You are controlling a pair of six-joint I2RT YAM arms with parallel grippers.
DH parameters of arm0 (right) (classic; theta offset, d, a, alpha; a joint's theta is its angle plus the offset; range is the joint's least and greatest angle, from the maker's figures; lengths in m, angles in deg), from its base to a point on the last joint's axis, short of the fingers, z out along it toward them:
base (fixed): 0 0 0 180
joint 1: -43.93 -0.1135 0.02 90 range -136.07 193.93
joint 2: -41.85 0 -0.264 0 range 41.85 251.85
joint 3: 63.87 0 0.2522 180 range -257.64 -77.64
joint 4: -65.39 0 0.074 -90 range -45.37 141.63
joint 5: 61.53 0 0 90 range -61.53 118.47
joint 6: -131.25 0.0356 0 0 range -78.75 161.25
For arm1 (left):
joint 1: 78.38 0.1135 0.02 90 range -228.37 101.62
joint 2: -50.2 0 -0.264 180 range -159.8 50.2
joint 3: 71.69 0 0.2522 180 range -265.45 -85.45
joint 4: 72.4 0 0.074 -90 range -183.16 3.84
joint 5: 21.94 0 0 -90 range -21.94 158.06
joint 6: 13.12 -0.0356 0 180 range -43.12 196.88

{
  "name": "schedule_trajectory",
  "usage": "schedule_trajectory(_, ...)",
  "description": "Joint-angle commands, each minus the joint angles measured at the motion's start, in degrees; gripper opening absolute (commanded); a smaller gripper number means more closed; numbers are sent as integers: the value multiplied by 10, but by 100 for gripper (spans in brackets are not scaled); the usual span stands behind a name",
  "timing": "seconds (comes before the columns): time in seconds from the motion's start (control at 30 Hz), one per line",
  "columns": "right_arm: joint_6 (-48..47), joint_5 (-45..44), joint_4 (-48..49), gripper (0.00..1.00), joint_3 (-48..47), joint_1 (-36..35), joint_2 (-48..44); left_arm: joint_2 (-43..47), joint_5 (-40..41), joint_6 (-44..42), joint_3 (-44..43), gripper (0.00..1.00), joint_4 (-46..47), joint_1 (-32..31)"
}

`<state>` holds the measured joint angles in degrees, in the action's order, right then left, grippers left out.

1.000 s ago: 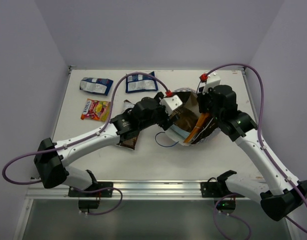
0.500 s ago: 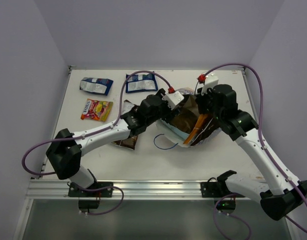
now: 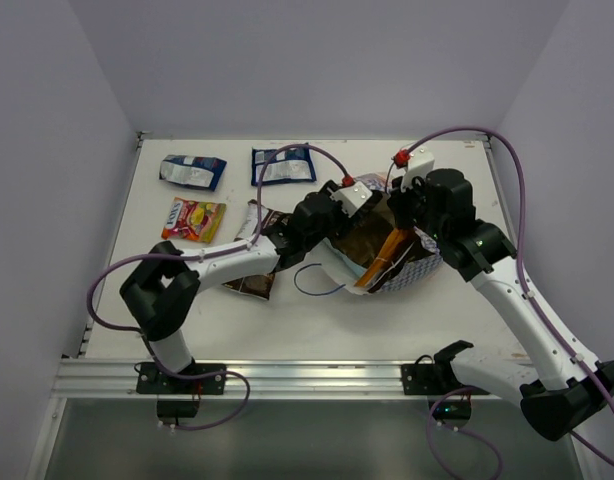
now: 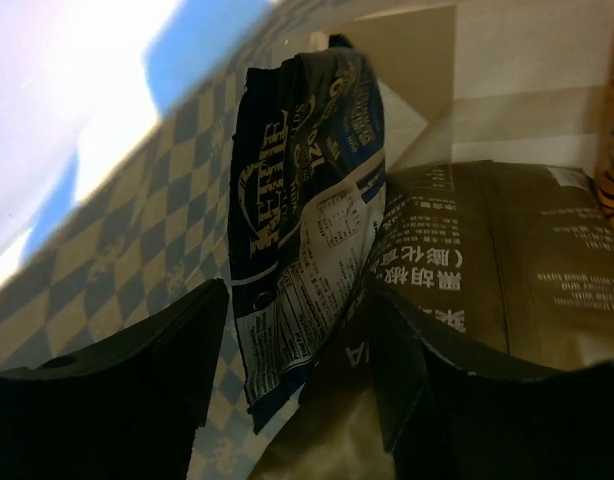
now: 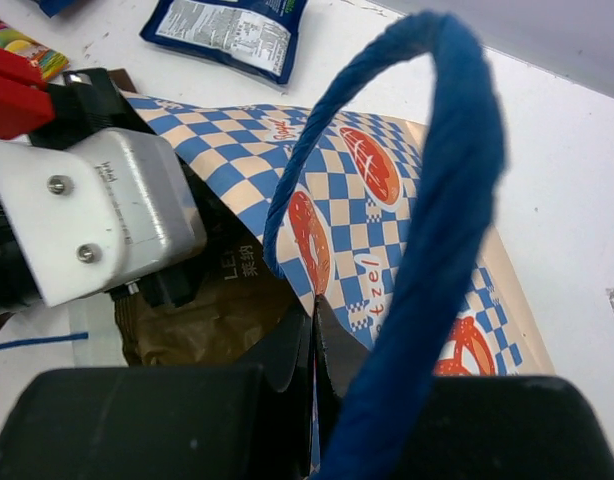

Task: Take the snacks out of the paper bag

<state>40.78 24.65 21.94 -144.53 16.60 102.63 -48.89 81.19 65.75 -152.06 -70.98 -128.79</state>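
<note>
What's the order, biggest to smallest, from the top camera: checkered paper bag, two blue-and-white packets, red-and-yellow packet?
1. Blue-and-white checkered paper bag: clearly largest.
2. Left blue-and-white crinkly packet, right blue-and-white crinkly packet, red-and-yellow crinkly packet: all look alike, so tied.

The right hand (image 5: pixel 315 335) pinches the checkered wall of the paper bag (image 5: pixel 387 200), whose blue cord handle (image 5: pixel 457 150) arches overhead. The left hand (image 5: pixel 157 280) reaches into the bag's mouth above an olive-brown packet (image 5: pixel 222 320). A blue-and-white packet (image 5: pixel 227 30) lies on the white counter (image 5: pixel 567 180) beyond.
</note>
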Motion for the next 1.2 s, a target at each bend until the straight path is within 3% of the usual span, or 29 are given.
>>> schedule_trajectory(0.0, 17, 49, 11, 0, -6, -4, -9, -17, 16, -11, -8, 61, 78, 9)
schedule_trajectory(0.07, 18, 57, 11, 0, -5, -4, -14, -22, 16, -13, -4, 58, 100, 9)
schedule_trajectory(0.13, 18, 60, 10, 0, -5, -4, -18, -19, 11, -17, 6, 48, 122, 9)
schedule_trajectory(0.3, 17, 58, 12, 0, 0, -4, -20, -8, -10, -16, 14, 10, 138, 11)
schedule_trajectory(0.4, 19, 57, 13, 0, 1, -4, -19, -7, -26, -13, 17, 0, 133, 11)
schedule_trajectory(0.57, 21, 39, 17, 0, 4, -4, -18, 13, -58, 12, 23, 0, 109, 11)
schedule_trajectory(0.67, 29, -20, 17, 0, 6, -4, -9, 52, -59, 39, 23, 0, 72, 10)
schedule_trajectory(1.0, 63, -102, 25, 0, 26, 49, 17, 259, 31, 106, 19, 0, -142, 11)
schedule_trajectory(1.17, 70, -117, 25, 0, 28, 57, 25, 325, 116, 163, -46, 0, -276, 15)
